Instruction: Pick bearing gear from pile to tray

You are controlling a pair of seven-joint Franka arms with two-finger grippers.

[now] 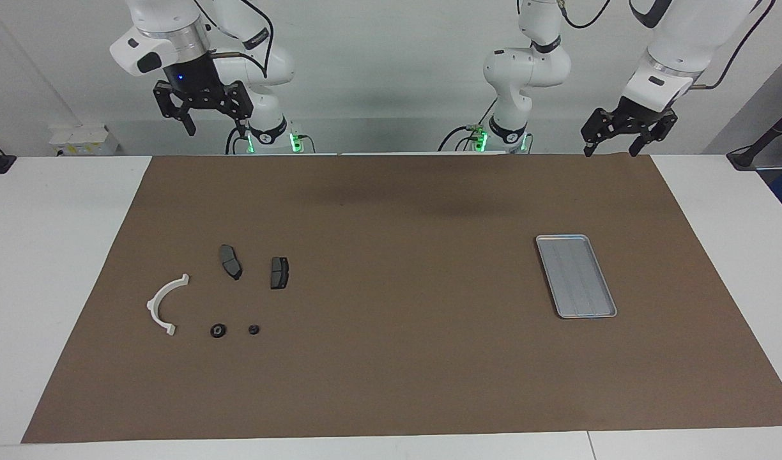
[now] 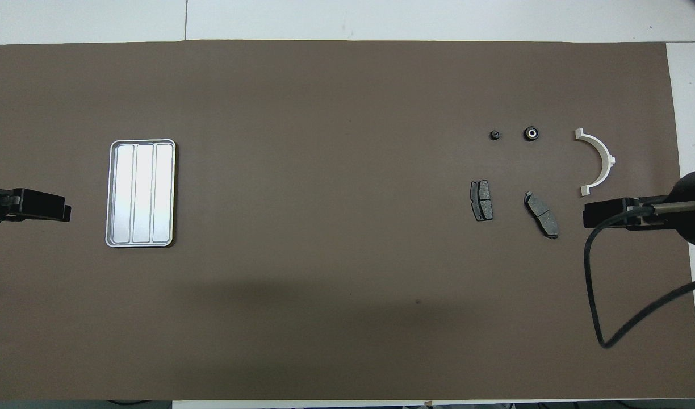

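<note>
The pile (image 1: 222, 297) lies on the brown mat (image 1: 404, 358) at the right arm's end of the table (image 1: 52, 255): two round black pieces, two dark plates (image 1: 230, 261) with long axes running toward the robots, and one white half-ring (image 1: 164, 303). The one tray (image 1: 576, 276), well apart at the left arm's end, also runs lengthwise toward the robots. The right gripper (image 1: 202, 118) hangs open high over the mat's right end, the left gripper (image 1: 621, 137) likewise over its left end, both empty.

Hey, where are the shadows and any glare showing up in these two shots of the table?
Facing view: soft dark patches fall on the brown mat at the edge nearest the robots, and the flat silver-grey metal tray looks dull. Overhead view: that tray shines bright white with glare, and a broad faint shadow band darkens the mat nearer the robots than the tray.
</note>
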